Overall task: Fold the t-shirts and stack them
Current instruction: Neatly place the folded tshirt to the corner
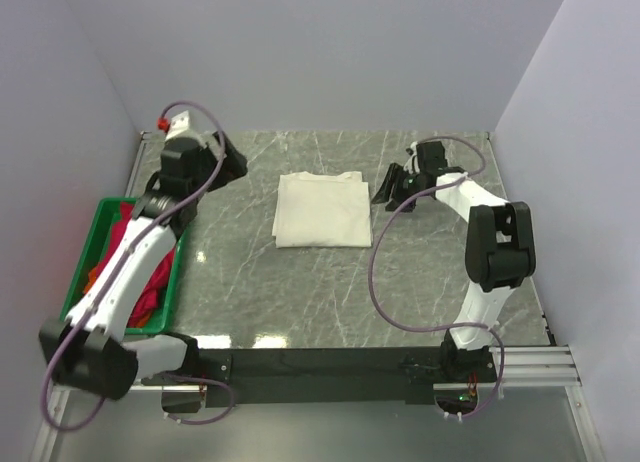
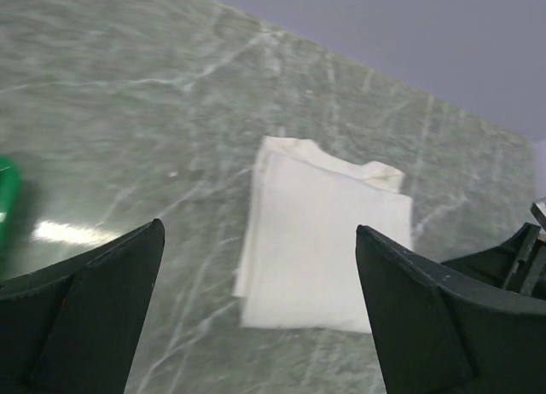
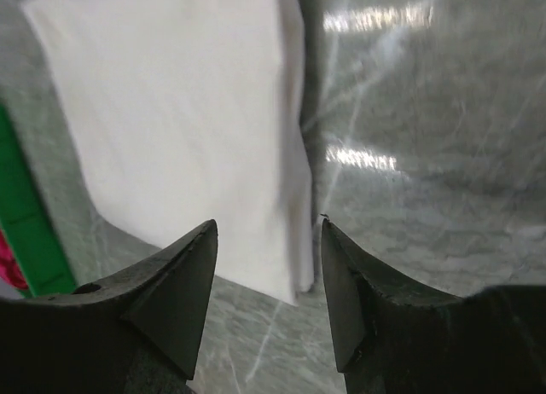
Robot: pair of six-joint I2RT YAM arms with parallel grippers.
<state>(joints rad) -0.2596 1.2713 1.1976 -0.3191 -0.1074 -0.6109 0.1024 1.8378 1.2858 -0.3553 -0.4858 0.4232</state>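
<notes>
A cream t-shirt [image 1: 321, 210] lies folded into a flat rectangle on the marble table, at the middle back. My left gripper [image 1: 234, 168] hovers to its left, open wide, with nothing between its fingers. In the left wrist view the folded shirt [image 2: 328, 240] lies beyond the spread left gripper [image 2: 258, 228]. My right gripper [image 1: 386, 189] stands just off the shirt's right edge, open and empty. The right wrist view shows the shirt's edge [image 3: 179, 130] past the right gripper [image 3: 269, 222]. A crimson-pink t-shirt [image 1: 150, 282] and an orange one [image 1: 95, 275] lie bunched in the crate.
A green plastic crate [image 1: 85, 244] stands at the table's left edge, partly under the left arm; its corner shows as a green rim [image 2: 7, 198] and a green wall [image 3: 26, 223]. Grey walls close in the table on three sides.
</notes>
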